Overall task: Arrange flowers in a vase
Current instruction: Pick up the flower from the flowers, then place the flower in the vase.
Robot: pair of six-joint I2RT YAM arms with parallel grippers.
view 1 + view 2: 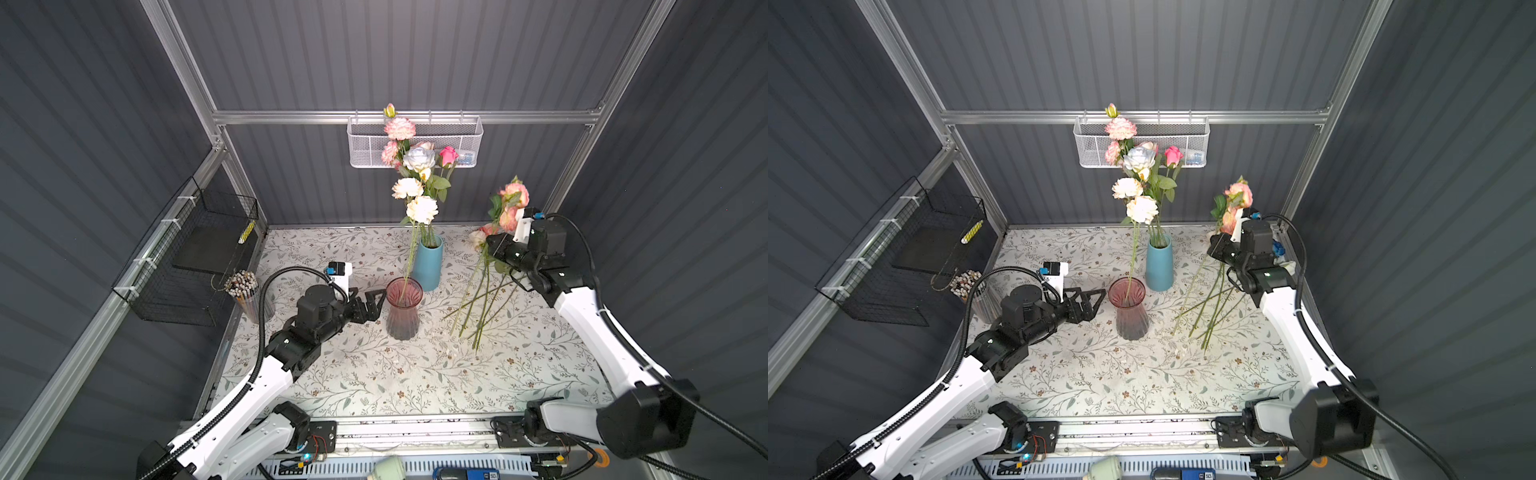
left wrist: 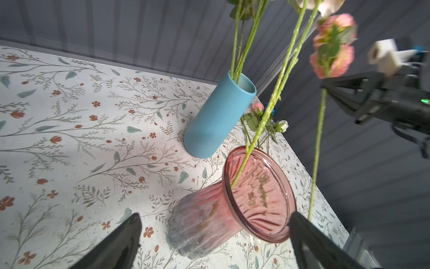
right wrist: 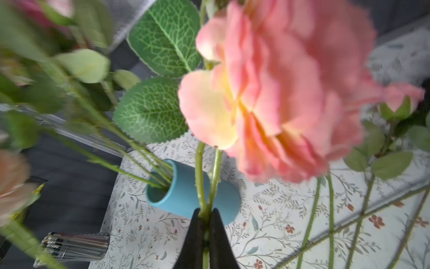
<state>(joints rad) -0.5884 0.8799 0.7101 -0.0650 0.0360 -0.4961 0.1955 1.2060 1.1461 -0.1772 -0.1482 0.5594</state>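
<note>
The right tool (image 3: pixel 204 215) pinches the thin, knobbly green stem (image 3: pixel 199 177) of a ruffled peach bloom (image 3: pixel 290 93), roughly upright by loose stems (image 1: pixel 482 307) crossed on the floral-print surface (image 1: pixel 374 374): a pick-up, it seems. Next it likely needs carrying over and threading into the flared, ribbed pink glass vase (image 1: pixel 404 309), which holds one cream flower (image 1: pixel 422 209) just beside the spread left tool (image 1: pixel 381 306); more fill a smooth blue vase (image 1: pixel 428 266).
</note>
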